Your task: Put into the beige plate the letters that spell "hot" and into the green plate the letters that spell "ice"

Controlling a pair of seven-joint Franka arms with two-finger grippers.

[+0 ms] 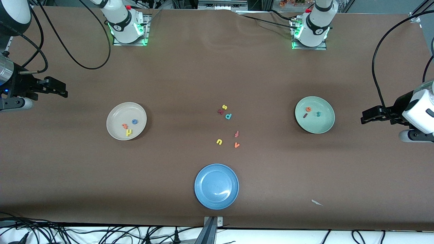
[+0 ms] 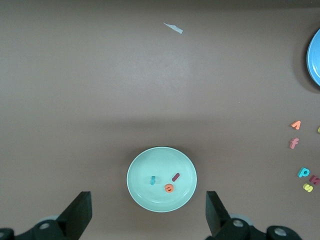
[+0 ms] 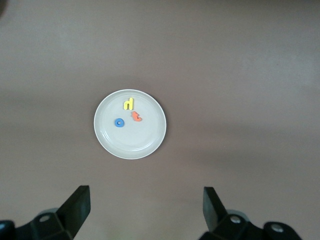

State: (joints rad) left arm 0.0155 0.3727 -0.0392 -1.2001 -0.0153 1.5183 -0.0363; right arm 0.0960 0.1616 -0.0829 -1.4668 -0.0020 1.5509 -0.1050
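We see the yellow h [image 1: 129, 132], blue o [image 1: 134, 121] and orange t [image 1: 124, 126] lying in the beige plate [image 1: 115, 115], toward the right arm's end of the table. The dark red i [image 1: 305, 115], teal c [image 1: 318, 114] and orange e [image 1: 308, 109] lie in the green plate [image 1: 325, 127], toward the left arm's end. The right gripper [image 1: 62, 91] and left gripper [image 1: 363, 118] wait at the table's ends, each empty with fingers spread. We note a blue plate [image 1: 203, 196] nearest the front camera.
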